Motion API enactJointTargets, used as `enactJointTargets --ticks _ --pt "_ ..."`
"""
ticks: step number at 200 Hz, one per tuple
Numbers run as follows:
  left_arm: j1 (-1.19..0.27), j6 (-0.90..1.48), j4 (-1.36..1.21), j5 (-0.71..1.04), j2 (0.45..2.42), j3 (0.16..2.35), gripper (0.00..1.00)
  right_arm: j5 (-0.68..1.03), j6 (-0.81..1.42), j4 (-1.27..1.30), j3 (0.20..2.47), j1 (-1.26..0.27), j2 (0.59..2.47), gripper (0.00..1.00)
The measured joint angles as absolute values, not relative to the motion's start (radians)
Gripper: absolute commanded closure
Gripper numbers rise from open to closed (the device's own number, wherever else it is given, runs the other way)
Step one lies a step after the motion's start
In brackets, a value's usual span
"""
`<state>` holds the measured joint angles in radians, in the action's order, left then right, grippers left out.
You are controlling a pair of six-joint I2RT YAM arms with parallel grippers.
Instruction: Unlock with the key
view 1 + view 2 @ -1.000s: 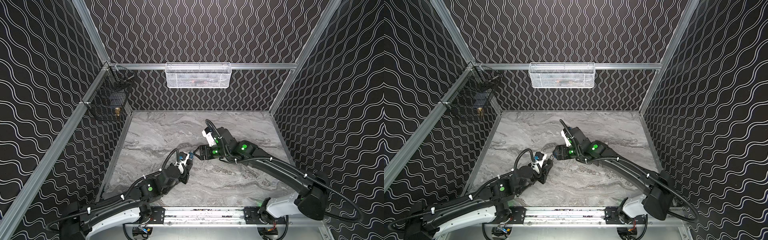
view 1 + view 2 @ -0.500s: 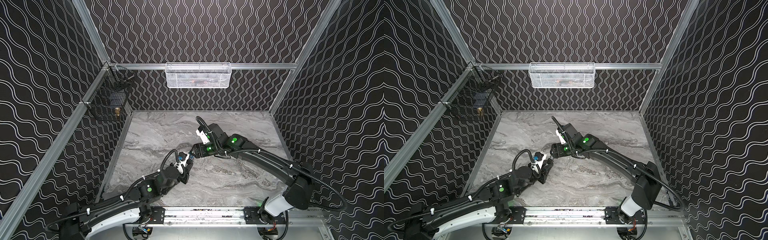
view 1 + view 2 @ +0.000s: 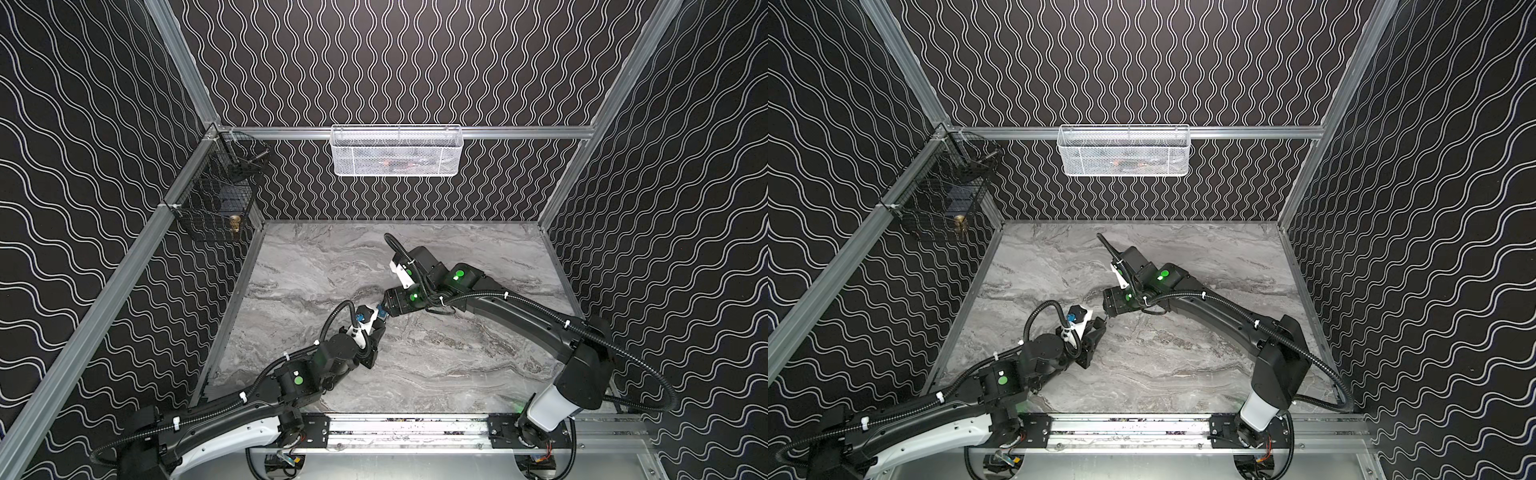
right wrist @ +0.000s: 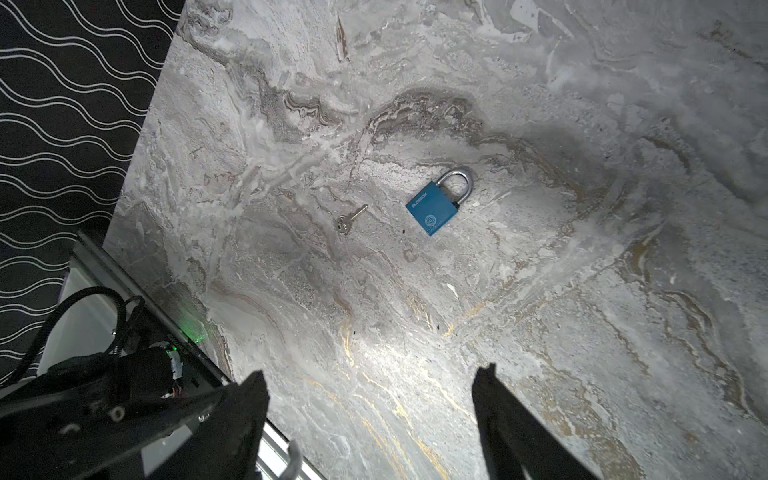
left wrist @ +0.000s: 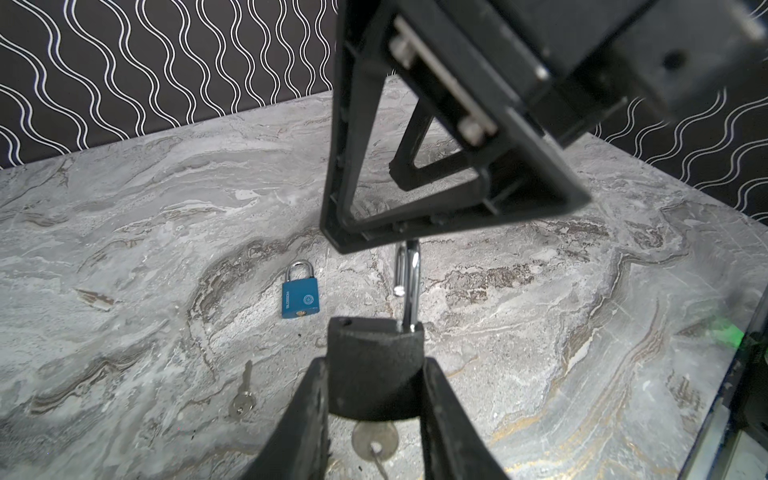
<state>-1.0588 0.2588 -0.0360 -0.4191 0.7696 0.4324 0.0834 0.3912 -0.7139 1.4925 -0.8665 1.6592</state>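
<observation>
One blue padlock (image 5: 300, 298) lies nearby; left fingers (image 5: 299, 415) clamp the black padlock (image 5: 374, 374), right fingers (image 4: 507, 428) wide

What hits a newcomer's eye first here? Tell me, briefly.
The left gripper clamps a black padlock, one leg of its silver shackle sprung free, the open right gripper close by. On the marble table lie a shut blue padlock and a loose key.

Looks like a robotics lab cell: marble-print desk (image 3: 457, 365) walled in by black wave-patterned panels (image 3: 395, 62) on aluminium framing (image 3: 519, 132). White mesh basket (image 3: 397, 151) above the desk's far edge, black wire basket (image 3: 216, 208) above its left edge, rail (image 3: 407, 428) with left arm (image 3: 232, 419) and right arm (image 3: 519, 307) along its near edge.
</observation>
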Motion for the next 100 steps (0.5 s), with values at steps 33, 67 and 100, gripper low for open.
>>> enactJointTargets --ticks 33,67,100 --pt "-1.059 0.259 -0.045 -0.427 0.770 0.429 1.00 0.085 0.376 -0.727 1.488 -0.851 1.652 0.20" --pt "-1.059 0.259 -0.050 -0.431 0.772 0.425 1.00 0.112 0.365 -0.726 1.452 -0.848 1.620 0.20" --pt "-1.059 0.259 -0.064 -0.437 0.781 0.425 1.00 0.143 0.357 -0.719 1.414 -0.844 1.599 0.20"
